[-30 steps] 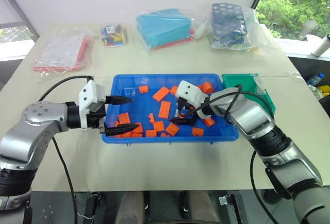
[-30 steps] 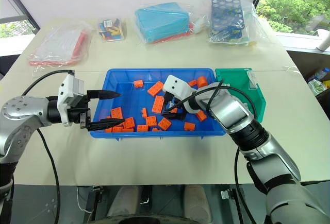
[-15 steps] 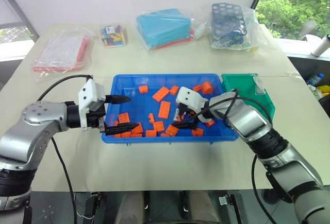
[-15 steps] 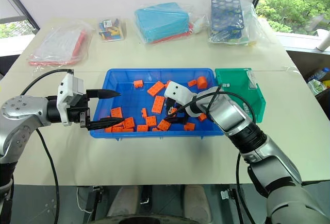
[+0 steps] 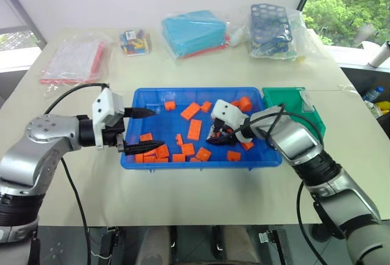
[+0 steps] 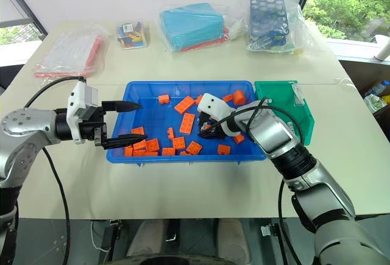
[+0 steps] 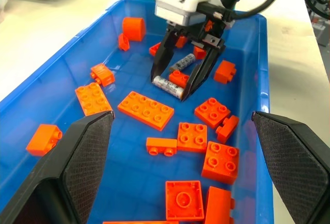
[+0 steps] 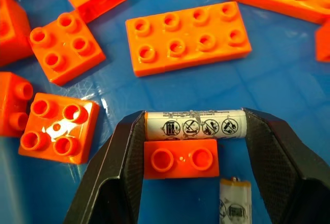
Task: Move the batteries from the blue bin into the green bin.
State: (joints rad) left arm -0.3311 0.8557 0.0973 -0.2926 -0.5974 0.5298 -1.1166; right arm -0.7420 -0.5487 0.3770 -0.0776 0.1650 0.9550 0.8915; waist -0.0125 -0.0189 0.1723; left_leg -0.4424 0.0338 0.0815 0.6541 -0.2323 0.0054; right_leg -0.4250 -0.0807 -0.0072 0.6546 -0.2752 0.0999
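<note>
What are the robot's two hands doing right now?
Left gripper: open, holding nothing.
Right gripper: closed on the ends of a battery in the blue bin.

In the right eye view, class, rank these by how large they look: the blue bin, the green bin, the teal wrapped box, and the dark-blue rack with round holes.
1. blue bin, clearly the largest.
2. teal wrapped box.
3. green bin and dark-blue rack look about alike; the rack stands farther from the camera, so I won't rank them.

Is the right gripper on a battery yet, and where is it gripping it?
Yes: the right gripper pinches a white battery lengthwise, one finger on each end, with it low among the orange blocks of the blue bin. The left gripper is open, holding nothing.
</note>
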